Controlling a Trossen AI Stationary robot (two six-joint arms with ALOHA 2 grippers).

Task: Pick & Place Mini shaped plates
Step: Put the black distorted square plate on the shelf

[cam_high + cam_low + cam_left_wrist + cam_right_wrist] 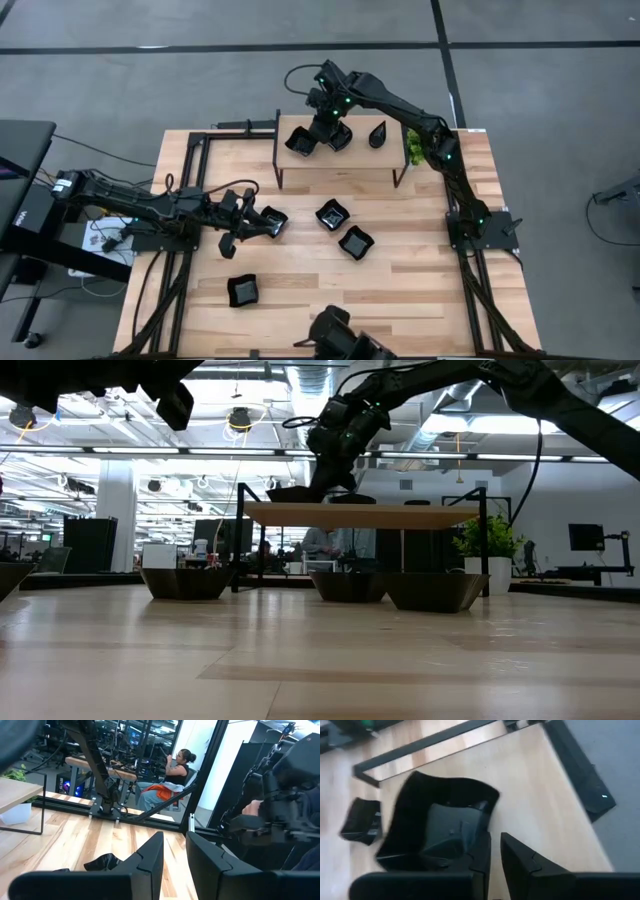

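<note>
Several glossy black mini shaped plates are in view. Three sit on the raised wooden shelf (345, 162): a wavy-edged one (300, 143), another (341, 138) and a teardrop (378, 133). More rest on the table (332, 214) (356, 241) (243, 290) (272, 222). My right gripper (322, 128) (495, 855) slants down over the leftmost shelf plate (435, 815), nearly shut, one finger inside it and one outside. My left gripper (250, 220) (174, 862) hovers level above the table by a plate (102, 862), open and holding nothing. My right gripper has one finger (465, 840) inside the wavy-edged plate, next to its wall (490, 807), and the other finger outside. It comes slanting down from the table's right. The plate rests on the shelf. Whether the fingers touch the wall, I cannot tell.
A small green plant (415, 148) stands at the shelf's right end. The shelf's dark legs (240, 535) reach down to the table. Black frame rails (190, 170) run along the table's left and far-left side. A seated person (172, 775) shows in the room beyond.
</note>
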